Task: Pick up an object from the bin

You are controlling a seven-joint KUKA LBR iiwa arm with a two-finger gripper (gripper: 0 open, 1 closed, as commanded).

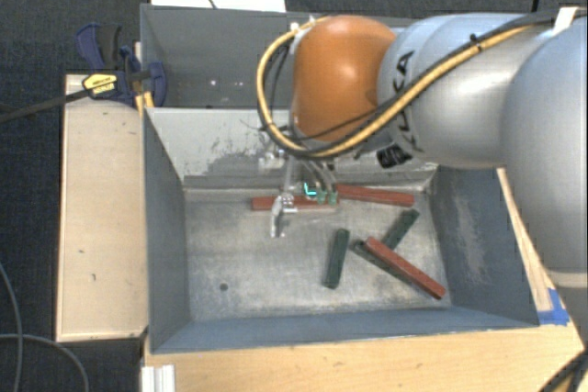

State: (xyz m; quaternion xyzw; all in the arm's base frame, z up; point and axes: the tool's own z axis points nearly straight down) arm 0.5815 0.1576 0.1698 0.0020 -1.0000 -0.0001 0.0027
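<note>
Claw (277, 223) low over left end of long red stick (377, 196); open or closed, impossible to tell. Nothing lifted yet; grasp and lift apparently remaining.

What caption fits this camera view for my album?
Robot gripper over a long red stick at the back of the grey bin, green sticks nearby.

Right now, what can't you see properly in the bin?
- Long red-brown stick by the back wall: in the camera view its middle is hidden behind the gripper.
- Whether the gripper touches that stick: the arm blocks it.
- The far right corner of the bin: covered by the arm.
- Right-hand dark green stick and red stick: too small to tell whether their ends overlap.
</note>
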